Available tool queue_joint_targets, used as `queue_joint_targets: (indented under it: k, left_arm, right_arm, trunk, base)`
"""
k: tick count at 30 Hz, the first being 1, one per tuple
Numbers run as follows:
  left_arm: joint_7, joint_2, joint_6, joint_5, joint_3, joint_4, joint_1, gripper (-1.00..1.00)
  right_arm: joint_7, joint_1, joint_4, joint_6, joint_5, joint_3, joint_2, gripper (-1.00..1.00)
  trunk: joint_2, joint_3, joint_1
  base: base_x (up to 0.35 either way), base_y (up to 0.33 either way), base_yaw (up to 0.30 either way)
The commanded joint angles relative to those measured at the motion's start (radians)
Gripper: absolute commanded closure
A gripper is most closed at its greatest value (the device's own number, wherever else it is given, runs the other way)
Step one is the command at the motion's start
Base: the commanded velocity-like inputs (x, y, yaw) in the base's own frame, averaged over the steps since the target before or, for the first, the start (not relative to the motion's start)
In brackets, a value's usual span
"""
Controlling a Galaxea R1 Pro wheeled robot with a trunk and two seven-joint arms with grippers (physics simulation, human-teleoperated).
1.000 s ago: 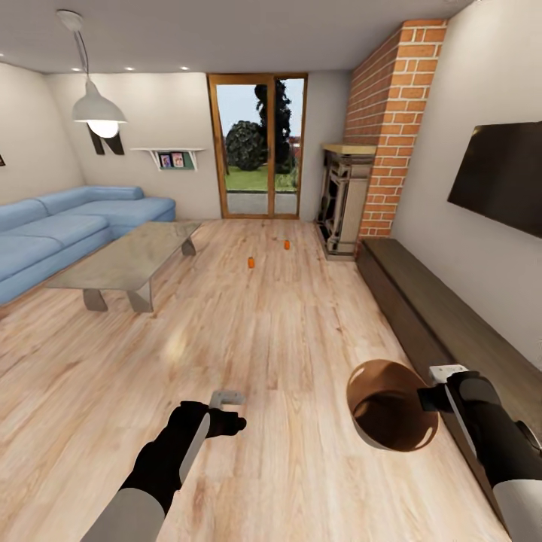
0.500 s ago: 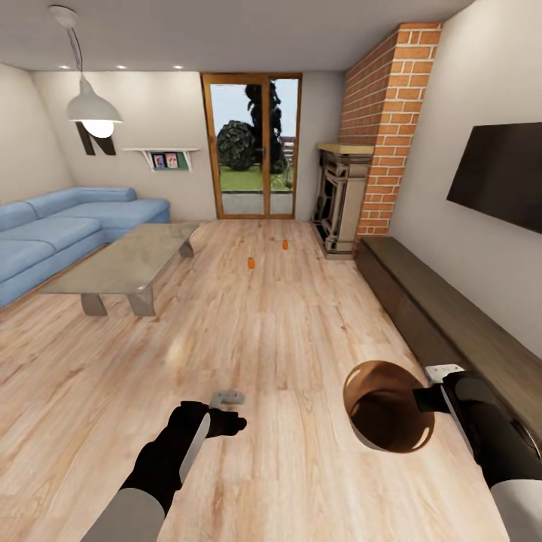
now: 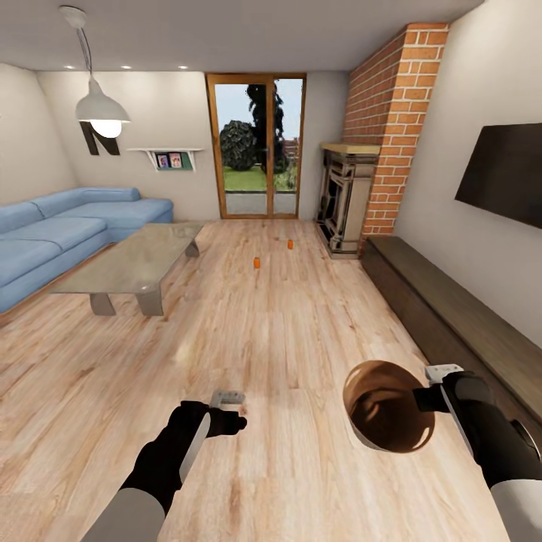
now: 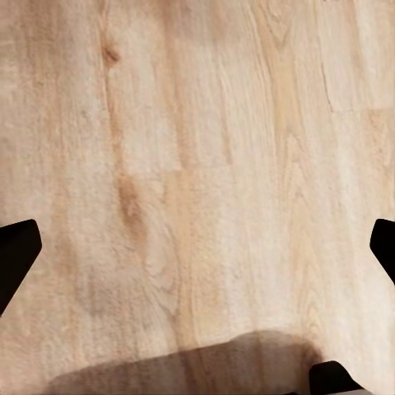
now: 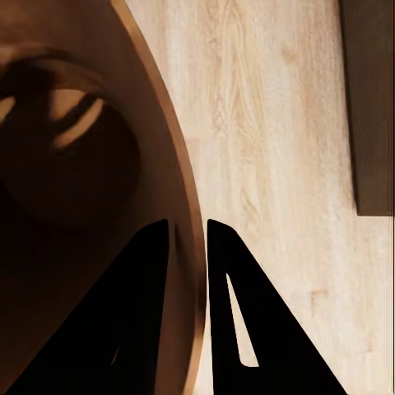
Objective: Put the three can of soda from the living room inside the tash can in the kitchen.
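1. Head view is showing the right gripper (image 3: 430, 394) carrying the tash can (image 3: 388, 415) by its rim, mouth tipped toward the camera. Held by one edge only, the bin could, I judge, be swinging or slipping as the base is rolling, and it could drop to the wood floor (image 3: 301, 331).
2. The bin is hanging near the long dark bench (image 3: 444, 309) along the right-hand wall; a turn to that side could, in my judgement, be knocking it against the bench.
3. Two cans of soda are standing upright on the floor well ahead, one orange can (image 3: 257, 262) nearer and a second can (image 3: 290, 244) farther on, toward the fireplace (image 3: 342, 199). A third is not something I can pick out. Driving straight on risks the base tipping them over, after which they could be rolling away.
4. The glass coffee table (image 3: 128, 260) and blue sofa (image 3: 68, 226) are sitting to the left, clear of a straight path.
5. Right wrist view is showing the fingers (image 5: 148, 313) pinching the bin wall (image 5: 177, 197), one inside and one outside, nearly together.
6. The left gripper (image 3: 228, 397) is hovering over bare floor, its fingertips (image 4: 16, 251) spread wide and holding nothing.
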Motion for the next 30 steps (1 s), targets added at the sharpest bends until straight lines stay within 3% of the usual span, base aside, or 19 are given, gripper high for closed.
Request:
queue_joint_targets:
  k: [1, 10, 30]
  left_arm:
    - [0.000, 0.000, 0.000, 0.000, 0.000, 0.000, 0.000, -1.00]
    - [0.000, 0.000, -0.001, 0.002, 0.000, 0.001, 0.000, -1.00]
    - [0.000, 0.000, -0.001, 0.001, 0.000, 0.001, 0.000, -1.00]
  right_arm:
    - [0.005, 0.000, 0.000, 0.001, -0.015, 0.000, 0.000, 1.00]
    - [0.005, 0.000, 0.000, 0.001, -0.015, 0.001, 0.000, 1.00]
    - [0.006, 0.000, 0.000, 0.001, -0.016, 0.001, 0.000, 1.00]
  trunk:
    - [0.000, 0.000, 0.000]
    - [0.000, 0.000, 0.000]
    - [0.000, 0.000, 0.000]
  base:
    - [-0.002, 0.069, 0.000]
    - [-0.001, 0.209, 0.000]
    - [0.000, 0.328, 0.000]
